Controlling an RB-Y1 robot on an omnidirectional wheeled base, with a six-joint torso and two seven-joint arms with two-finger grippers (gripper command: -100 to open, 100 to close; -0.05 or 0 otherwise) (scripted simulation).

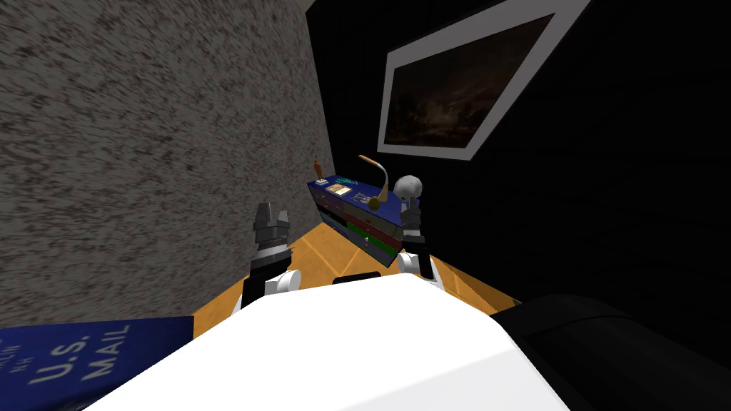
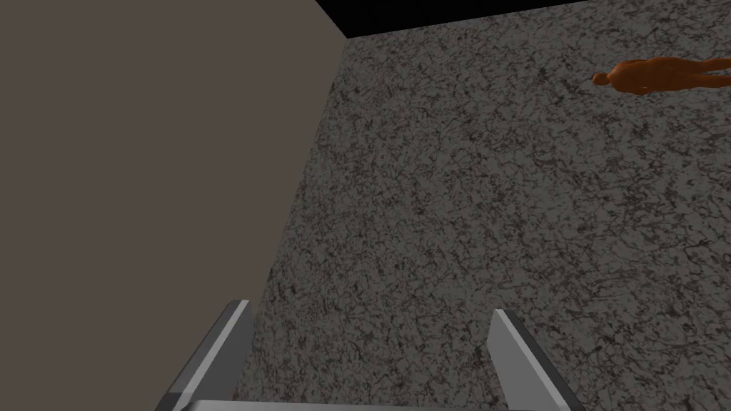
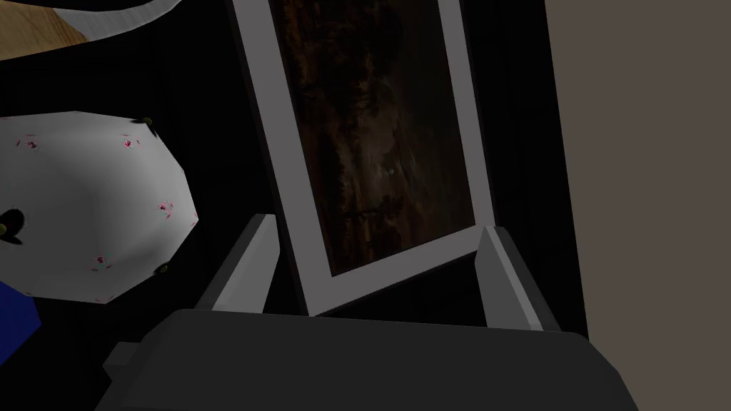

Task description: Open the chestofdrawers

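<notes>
Chest of drawers (image 1: 360, 217) is found mid-frame, just left of the right gripper (image 1: 412, 214), farther from the left gripper (image 1: 273, 210), both held spread.

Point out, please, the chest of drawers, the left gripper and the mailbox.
chest of drawers (image 1: 357, 227): head view, on its coloured drawer front.
left gripper (image 1: 273, 210): head view, midway between its two tips.
mailbox (image 1: 86, 360): head view, on its blue lettered face.
</notes>
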